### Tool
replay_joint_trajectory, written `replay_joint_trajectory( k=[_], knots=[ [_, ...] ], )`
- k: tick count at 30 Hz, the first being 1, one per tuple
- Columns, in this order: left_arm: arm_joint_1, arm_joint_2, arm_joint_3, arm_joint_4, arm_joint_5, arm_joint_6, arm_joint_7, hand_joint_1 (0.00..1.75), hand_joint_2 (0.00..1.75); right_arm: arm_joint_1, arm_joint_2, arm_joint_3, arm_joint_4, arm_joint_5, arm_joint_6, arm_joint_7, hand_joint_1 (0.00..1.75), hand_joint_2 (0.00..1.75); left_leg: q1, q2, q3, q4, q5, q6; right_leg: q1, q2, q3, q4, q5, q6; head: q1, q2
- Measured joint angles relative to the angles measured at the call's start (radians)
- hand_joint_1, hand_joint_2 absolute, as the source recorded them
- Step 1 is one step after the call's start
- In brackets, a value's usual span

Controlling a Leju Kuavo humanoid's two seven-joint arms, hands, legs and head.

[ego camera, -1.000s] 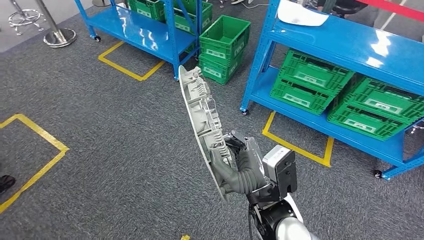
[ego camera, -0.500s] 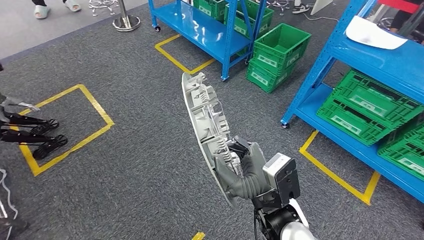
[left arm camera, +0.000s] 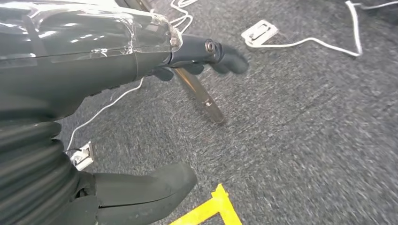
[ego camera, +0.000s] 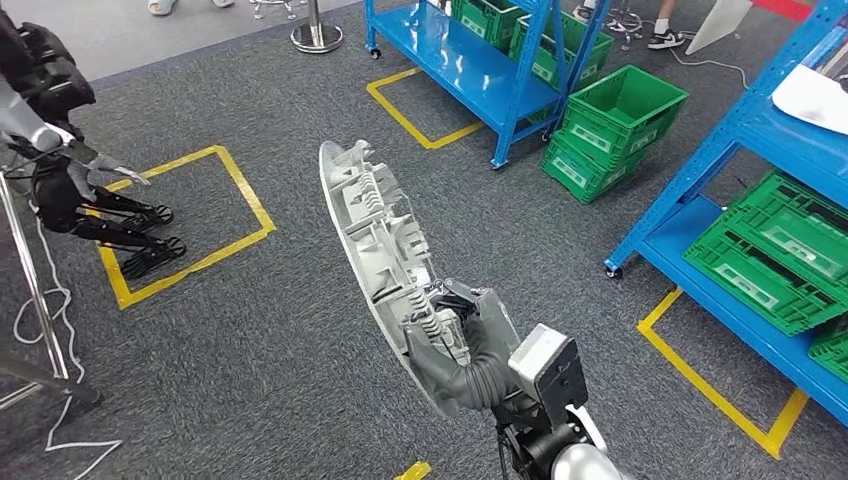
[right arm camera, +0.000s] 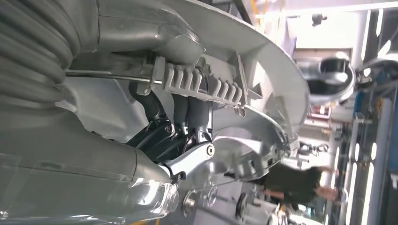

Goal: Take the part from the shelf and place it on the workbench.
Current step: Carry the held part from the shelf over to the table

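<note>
Step in hand: carrying; the part (ego camera: pixel 385 262) is off the shelf and rides in the right hand (ego camera: pixel 470 345) out over open carpet, so the transport leg looks under way and the placing is not yet done
Part: a long, curved grey plastic moulding with ribs and clips on its inner face, held upright and tilted, its upper end leaning away from the robot
Right hand: fingers (right arm camera: pixel 187 110) wrapped around a ribbed section near the part's lower end, thumb on the other side; the grip looks firm in the right wrist view
Left hand: hangs low over the carpet (left arm camera: pixel 300 140); left hand (left arm camera: pixel 141 61) holds nothing, its dark fingers (left arm camera: pixel 225 54) stretched out and apart from the thumb
Surroundings: blue shelves (ego camera: pixel 480 70) with green crates (ego camera: pixel 610 120) ahead and to the right, yellow floor markings (ego camera: pixel 190 225), another dark robot (ego camera: pixel 70 180) standing at the left, white cable on the floor
Surface: no workbench is seen from the head view, so its place cannot be told
Next move calls for: finding the surface, keeping the long part clear of shelf posts, then lowering it flat before the fingers let go
Risk: held near one end, the part may swing or twist in the grip
</note>
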Motion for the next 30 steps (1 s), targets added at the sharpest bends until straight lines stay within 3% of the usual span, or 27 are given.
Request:
replay_joint_trajectory(
  k=[2, 4, 5, 6, 7, 8, 10, 12, 14, 15, 16, 18, 20, 21, 22, 23, 25, 27, 29, 30],
  knots=[
    [-0.002, 0.0, 0.0, 0.0, 0.003, 0.001, 0.0, 0.0, 1.75, 0.0, 0.0, 0.002, -0.004, 0.0, 0.001, -0.002, 1.75, 1.75, -0.002, -0.028, -0.002, -0.002, 0.004, 0.013, -0.003, 0.043, -0.023, 0.061, -0.05, 0.001, 0.008, 0.0],
    [-0.003, 0.001, 0.0, 0.0, 0.008, 0.001, 0.0, 0.0, 1.75, 0.0, 0.0, 0.002, -0.007, -0.003, 0.002, -0.006, 1.75, 1.75, -0.009, -0.056, -0.004, -0.002, 0.007, 0.023, 0.0, 0.088, -0.079, 0.194, -0.119, -0.006, 0.023, 0.0],
    [-0.003, 0.001, 0.0, 0.0, 0.011, 0.001, 0.001, 0.0, 1.75, 0.0, 0.0, 0.001, -0.007, -0.006, 0.003, -0.008, 1.75, 1.75, -0.014, -0.072, -0.005, -0.002, 0.008, 0.028, 0.004, 0.098, -0.107, 0.253, -0.139, -0.011, 0.029, 0.0],
    [-0.003, 0.001, 0.0, 0.0, 0.013, 0.001, 0.003, 0.0, 1.75, -0.002, 0.0, 0.0, -0.007, -0.01, 0.003, -0.012, 1.75, 1.75, -0.02, -0.089, -0.005, -0.002, 0.01, 0.031, 0.008, 0.103, -0.124, 0.283, -0.139, -0.018, 0.033, 0.0],
    [-0.003, 0.002, 0.0, 0.0, 0.015, 0.0, 0.004, 0.0, 1.75, -0.004, 0.0, -0.002, -0.008, -0.014, 0.003, -0.015, 1.75, 1.75, -0.025, -0.107, -0.005, -0.002, 0.011, 0.034, 0.013, 0.108, -0.124, 0.274, -0.118, -0.027, 0.035, 0.0],
    [-0.003, 0.004, 0.0, 0.0, 0.017, 0.0, 0.005, 0.0, 1.75, -0.006, 0.0, -0.005, -0.009, -0.018, 0.002, -0.019, 1.75, 1.75, -0.029, -0.124, -0.004, -0.002, 0.013, 0.036, 0.02, 0.115, -0.107, 0.229, -0.081, -0.038, 0.036, 0.0],
    [-0.003, 0.005, 0.001, 0.0, 0.021, 0.0, 0.004, 0.0, 1.75, -0.007, -0.002, -0.017, -0.017, -0.024, 0.0, -0.024, 1.75, 1.75, -0.033, -0.155, -0.003, -0.003, 0.017, 0.037, 0.031, 0.153, -0.056, 0.103, -0.011, -0.062, 0.033, 0.0],
    [-0.001, 0.007, 0.001, 0.0, 0.025, -0.001, 0.002, 0.0, 1.75, -0.004, -0.005, -0.031, -0.032, -0.029, -0.002, -0.025, 1.75, 1.75, -0.027, -0.18, -0.008, -0.006, 0.024, 0.031, 0.038, 0.181, -0.029, 0.037, 0.016, -0.078, 0.029, 0.0],
    [0.006, 0.01, 0.001, 0.0, 0.028, -0.003, 0.0, 0.0, 1.75, -0.001, -0.009, -0.036, -0.045, -0.027, -0.003, -0.027, 1.75, 1.75, -0.02, -0.199, -0.013, -0.011, 0.033, 0.02, 0.042, 0.167, -0.02, 0.015, 0.023, -0.087, 0.035, 0.0],
    [0.011, 0.013, 0.001, 0.0, 0.03, -0.004, -0.001, 0.0, 1.75, 0.0, -0.008, -0.036, -0.05, -0.022, -0.003, -0.028, 1.75, 1.75, -0.021, -0.183, -0.017, -0.01, 0.033, 0.017, 0.041, 0.153, -0.009, -0.006, 0.029, -0.089, 0.038, 0.0],
    [0.014, 0.015, 0.001, 0.0, 0.031, -0.005, -0.002, 0.0, 1.75, 0.004, -0.008, -0.035, -0.055, -0.015, -0.003, -0.031, 1.75, 1.75, -0.023, -0.151, -0.024, 0.0, 0.024, 0.013, 0.04, 0.139, 0.003, -0.031, 0.035, -0.091, 0.035, 0.0],
    [0.014, 0.021, 0.001, 0.0, 0.032, -0.006, -0.006, 0.0, 1.75, 0.011, -0.006, -0.033, -0.061, -0.001, -0.002, -0.034, 1.75, 1.75, -0.021, -0.081, -0.062, 0.071, -0.023, 0.0, 0.035, 0.109, 0.019, -0.063, 0.044, -0.087, 0.025, 0.0],
    [0.014, 0.024, 0.001, -0.001, 0.03, -0.007, -0.014, 0.0, 1.75, 0.015, -0.006, -0.03, -0.063, 0.007, -0.001, -0.036, 1.75, 1.75, -0.008, -0.069, -0.116, 0.183, -0.075, -0.02, 0.029, 0.08, 0.02, -0.065, 0.042, -0.081, 0.015, 0.0],
    [0.015, 0.025, 0.001, -0.002, 0.029, -0.007, -0.017, 0.0, 1.75, 0.017, -0.006, -0.03, -0.063, 0.009, 0.0, -0.037, 1.75, 1.75, 0.0, -0.07, -0.13, 0.216, -0.081, -0.031, 0.025, 0.065, 0.02, -0.062, 0.039, -0.076, 0.012, 0.0],
    [0.016, 0.027, 0.001, -0.002, 0.029, -0.007, -0.02, 0.0, 1.75, 0.017, -0.006, -0.029, -0.064, 0.01, 0.001, -0.038, 1.75, 1.75, 0.007, -0.068, -0.128, 0.215, -0.07, -0.042, 0.02, 0.05, 0.021, -0.058, 0.035, -0.068, 0.008, 0.0],
    [0.017, 0.028, 0.001, -0.002, 0.028, -0.007, -0.022, 0.0, 1.75, 0.018, -0.006, -0.029, -0.064, 0.011, 0.002, -0.039, 1.75, 1.75, 0.014, -0.058, -0.105, 0.177, -0.043, -0.052, 0.013, 0.037, 0.021, -0.05, 0.029, -0.058, 0.006, 0.0],
    [0.016, 0.027, 0.002, -0.002, 0.025, -0.007, -0.025, 0.0, 1.75, 0.017, -0.006, -0.029, -0.069, 0.007, 0.008, -0.041, 1.75, 1.75, 0.02, -0.005, -0.044, 0.068, -0.001, -0.069, 0.005, 0.015, 0.018, -0.025, 0.01, -0.032, -0.002, 0.0],
    [0.016, 0.025, 0.002, -0.002, 0.021, -0.006, -0.027, 0.0, 1.75, 0.017, -0.007, -0.029, -0.078, 0.001, 0.016, -0.044, 1.75, 1.75, 0.015, 0.034, -0.021, 0.022, 0.004, -0.051, 0.005, -0.001, 0.015, -0.002, -0.008, -0.014, -0.005, 0.0],
    [0.017, 0.026, 0.002, -0.002, 0.019, -0.006, -0.029, 0.0, 1.75, 0.017, -0.007, -0.028, -0.084, -0.002, 0.022, -0.045, 1.75, 1.75, 0.009, 0.02, -0.027, 0.028, 0.0, -0.015, 0.003, -0.016, 0.018, 0.001, -0.012, -0.006, 0.001, 0.0],
    [0.016, 0.027, 0.002, -0.002, 0.018, -0.006, -0.029, 0.0, 1.75, 0.017, -0.008, -0.027, -0.085, -0.003, 0.023, -0.045, 1.75, 1.75, 0.006, 0.009, -0.029, 0.027, 0.0, -0.005, 0.0, -0.018, 0.02, 0.001, -0.016, -0.003, 0.006, 0.0]
  ],
)
